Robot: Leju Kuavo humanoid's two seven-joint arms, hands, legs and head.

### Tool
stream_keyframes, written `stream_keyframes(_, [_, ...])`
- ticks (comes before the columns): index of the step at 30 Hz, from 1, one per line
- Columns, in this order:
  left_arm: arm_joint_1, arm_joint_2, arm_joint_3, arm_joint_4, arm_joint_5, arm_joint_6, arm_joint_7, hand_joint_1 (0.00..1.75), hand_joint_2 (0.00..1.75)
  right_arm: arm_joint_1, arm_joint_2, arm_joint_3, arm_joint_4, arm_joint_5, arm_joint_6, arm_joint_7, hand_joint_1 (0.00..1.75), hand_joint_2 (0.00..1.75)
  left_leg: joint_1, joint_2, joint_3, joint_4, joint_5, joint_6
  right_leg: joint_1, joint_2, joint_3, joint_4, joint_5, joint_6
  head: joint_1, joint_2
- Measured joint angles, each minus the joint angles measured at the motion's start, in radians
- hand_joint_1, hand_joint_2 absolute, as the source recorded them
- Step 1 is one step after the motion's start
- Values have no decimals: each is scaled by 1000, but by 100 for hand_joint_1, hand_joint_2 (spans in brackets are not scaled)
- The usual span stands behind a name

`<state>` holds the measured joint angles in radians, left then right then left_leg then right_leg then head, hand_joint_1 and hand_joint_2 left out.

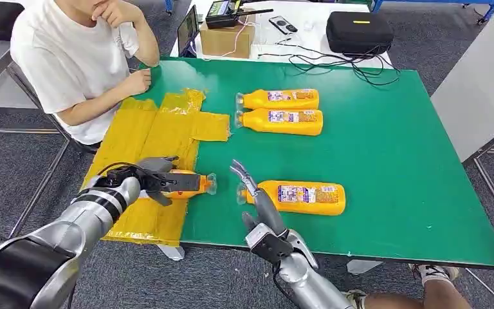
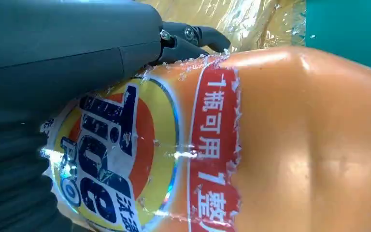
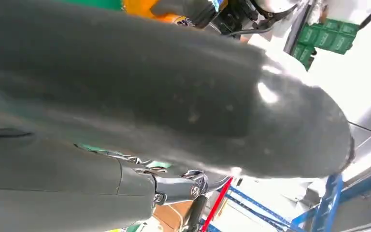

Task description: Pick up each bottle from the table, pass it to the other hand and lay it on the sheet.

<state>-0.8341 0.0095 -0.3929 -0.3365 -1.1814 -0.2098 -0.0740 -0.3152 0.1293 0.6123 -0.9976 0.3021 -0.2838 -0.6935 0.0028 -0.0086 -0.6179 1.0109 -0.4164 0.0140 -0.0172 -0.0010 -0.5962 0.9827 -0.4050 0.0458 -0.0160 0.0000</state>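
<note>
Head view: left hand is open at a bottle on the yellow sheet (lower left); right hand empty, fingers extended, beside another bottle.

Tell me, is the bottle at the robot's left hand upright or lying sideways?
Sideways: the bottle lies level at the left hand, cap pointing right, on the yellow sheet.

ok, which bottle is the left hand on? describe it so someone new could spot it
On the green table, look to the yellow sheet on the robot's left. At the sheet's near edge, the left hand is open at an orange bottle. The other three bottles lie untouched on bare green; this one alone lies on the sheet.
</note>
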Motion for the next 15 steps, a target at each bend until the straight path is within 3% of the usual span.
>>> stream_keyframes(4, [2, 0, -1, 3, 9, 41, -20, 0, 0, 1, 0, 0, 0, 0, 0, 0, 0, 0, 0, 0, 0, 0, 0, 0, 0, 0, 0, 0, 0, 0, 0, 0])
stream_keyframes(5, [4, 0, -1, 5, 11, 52, -21, 61, 0, 1, 0, 0, 0, 0, 0, 0, 0, 0, 0, 0, 0, 0, 0, 0, 0, 0, 0, 0, 0, 0, 0, 0])
stream_keyframes(6, [6, 0, -1, 6, 13, 51, -26, 175, 0, 1, -1, 0, 0, 0, 0, 0, 0, 0, 0, 0, 0, 0, 0, 0, 0, 0, 0, 0, 0, 0, 0, 0])
stream_keyframes(7, [6, 0, -1, 6, 16, 45, -31, 175, 0, 1, -1, 0, 0, 0, 0, 0, 0, 0, 0, 0, 0, 0, 0, 0, 0, 0, 0, 0, 0, 0, 0, 0])
stream_keyframes(8, [6, 0, -1, 7, 18, 42, -35, 105, 0, 1, -1, 0, 0, 0, 0, 0, 0, 0, 0, 0, 0, 0, 0, 0, 0, 0, 0, 0, 0, 0, 0, 0])
stream_keyframes(9, [7, 0, -1, 8, 21, 40, -39, 0, 0, 1, -1, 0, 0, 0, 0, 0, 0, 0, 0, 0, -1, 0, 0, 0, 0, 0, 0, 0, 0, 0, 0, 0])
stream_keyframes(15, [9, 1, -1, 9, 33, 53, -45, 0, 0, 1, -1, 0, 0, -5, -1, 0, 0, 0, 0, -1, 0, 0, 0, 0, 0, 0, 0, 0, 0, 0, 0, 0])
